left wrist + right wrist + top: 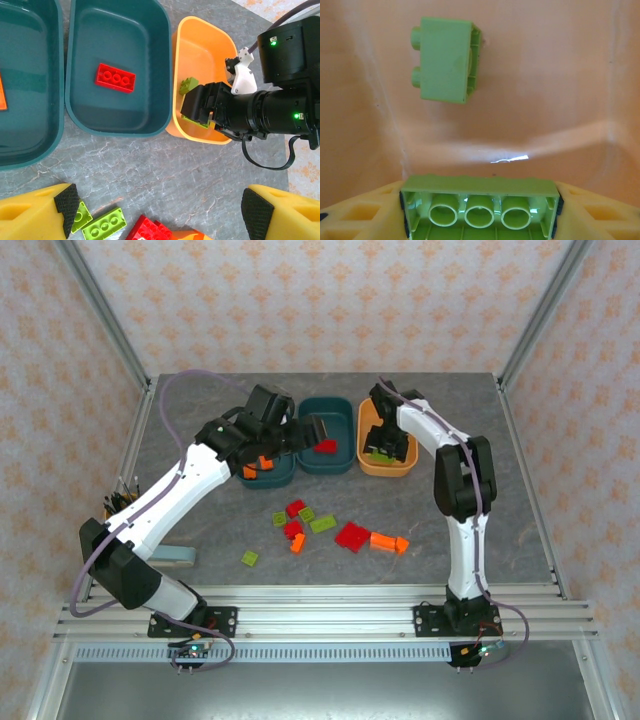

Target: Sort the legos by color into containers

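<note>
My right gripper (479, 215) hangs inside the orange tub (386, 469), its fingers around a lime green lego (479, 207) whose ends touch both pads. Another lime green lego (447, 60) lies on that tub's floor, ahead of the gripper. My left gripper (160, 210) hovers open over the teal tubs, with nothing between its fingers. A red lego (115, 77) lies in the middle teal tub (70, 107). An orange lego (262, 462) lies in the left teal tub (270, 480). Several red, orange and green legos (352, 536) lie loose on the grey table.
The three tubs stand side by side at the back centre of the table. Loose bricks spread from a green one (249, 558) at the left to an orange one (383, 540) at the right. A pale flat block (178, 558) lies by the left arm's base.
</note>
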Tool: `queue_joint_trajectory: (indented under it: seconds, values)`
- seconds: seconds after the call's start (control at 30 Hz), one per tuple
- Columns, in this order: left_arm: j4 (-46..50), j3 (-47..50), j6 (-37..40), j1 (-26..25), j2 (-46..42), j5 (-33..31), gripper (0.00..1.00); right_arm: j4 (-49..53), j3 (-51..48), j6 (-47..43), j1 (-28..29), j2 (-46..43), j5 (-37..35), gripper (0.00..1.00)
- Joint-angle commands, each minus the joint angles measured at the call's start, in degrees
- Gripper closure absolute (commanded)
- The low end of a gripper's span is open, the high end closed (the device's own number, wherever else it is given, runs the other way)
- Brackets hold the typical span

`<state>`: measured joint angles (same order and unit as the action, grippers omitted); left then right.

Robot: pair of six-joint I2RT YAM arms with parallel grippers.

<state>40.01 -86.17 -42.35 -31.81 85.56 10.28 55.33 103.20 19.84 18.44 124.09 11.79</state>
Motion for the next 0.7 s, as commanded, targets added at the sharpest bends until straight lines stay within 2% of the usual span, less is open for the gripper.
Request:
queue_joint_trajectory:
  seconds: [0.0, 0.13, 0.27, 0.4, 0.5, 0.67]
  values:
    - [0.22, -0.08, 1.38, 0.35, 0.39, -0.75, 0.12, 2.06, 2.59, -1.01, -0.14, 1.43, 0.25, 0.30]
    - [2.71, -1.16, 1.39, 0.35, 0.14, -2.76, 0.13, 2.88, 3.74, -1.09, -0.11, 0.70, -0.67, 0.22]
    - [5.68, -1.34, 1.04, 0.35, -0.92, -4.07, 0.13, 3.51, 4.59, -1.11, -0.08, -3.29, -1.18, 0.21]
    - [10.12, 0.77, -0.46, 0.38, -3.66, -5.55, 0.14, 4.10, 3.43, -0.72, 0.54, -10.85, -2.06, 0.22]
    - [13.28, 4.94, -2.86, 0.35, -6.63, -5.88, 0.15, 2.48, -1.51, -1.34, 3.27, -18.96, -3.14, 0.22]
    - [10.08, 17.10, -5.51, -1.03, -11.60, -0.06, 0.18, -5.05, -19.08, -3.07, 12.54, -33.93, -0.19, 0.23]
